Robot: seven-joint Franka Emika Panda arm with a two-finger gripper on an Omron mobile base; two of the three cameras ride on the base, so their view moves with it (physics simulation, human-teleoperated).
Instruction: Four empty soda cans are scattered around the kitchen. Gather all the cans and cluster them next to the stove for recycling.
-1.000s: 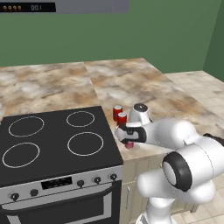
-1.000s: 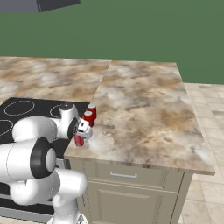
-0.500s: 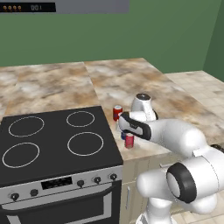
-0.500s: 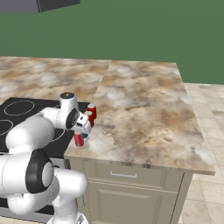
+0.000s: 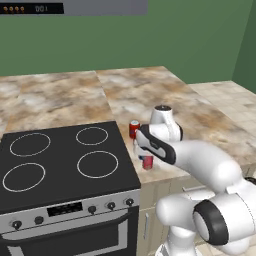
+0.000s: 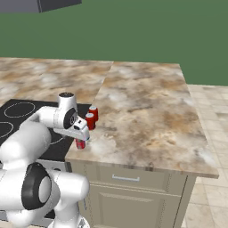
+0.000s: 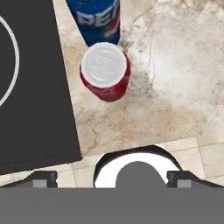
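— Two fingertips (image 7: 43,178) show at the bottom of our hand view, set wide apart with nothing between them; the gripper (image 7: 111,177) is open and hangs above the counter's front edge. Nearest us?

— One red soda can (image 7: 105,71) stands upright on the marble counter (image 7: 175,87), just beside the stove (image 7: 30,87) but clear of its black glass edge. From the left base view we see that can (image 5: 147,162) under the hand, close to the counter's front lip.

— And behind it?

— We see a blue can (image 7: 99,19) directly beyond, almost touching the red one. From the right base view, two red cans (image 6: 91,118) stand side by side a little farther back along the cooktop's edge; we cannot tell whether they touch.

— Room to move?

— We have plenty on the side away from the stove: the marble (image 6: 147,116) runs bare to its far edge at the green wall (image 6: 133,35) and to its outer edge over the tiled floor (image 6: 209,116).
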